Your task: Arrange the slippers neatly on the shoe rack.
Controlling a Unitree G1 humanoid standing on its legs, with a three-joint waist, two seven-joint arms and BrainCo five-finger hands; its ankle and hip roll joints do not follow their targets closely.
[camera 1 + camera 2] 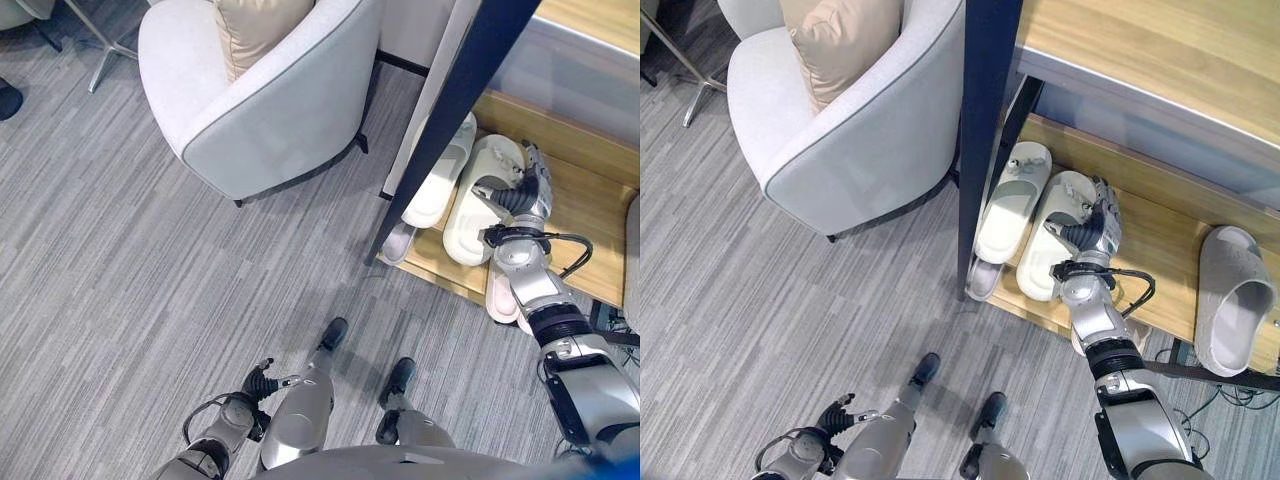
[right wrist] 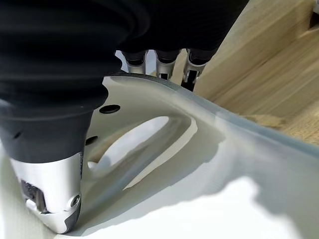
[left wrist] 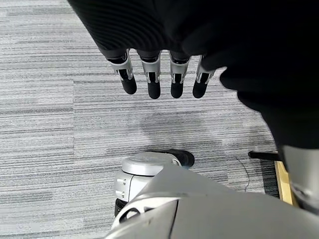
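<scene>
Right eye view puts the right hand (image 1: 1093, 226) on the cream slipper (image 1: 1055, 225) lying on the shoe rack's wooden shelf (image 1: 1160, 235), just right of its mate (image 1: 1010, 200). In the right wrist view the fingers (image 2: 159, 63) hook over the slipper's far rim and the thumb (image 2: 47, 194) sits inside, so the hand is open around the slipper's right edge. Its long axis runs near to far, almost parallel to the mate. A grey slipper (image 1: 1232, 290) lies well apart to the right. Left hand (image 1: 262, 385) hangs relaxed, fingers loosely straight, over the carpet.

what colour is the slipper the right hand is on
Cream white slipper under the right hand; clearest in the right eye view.
</scene>
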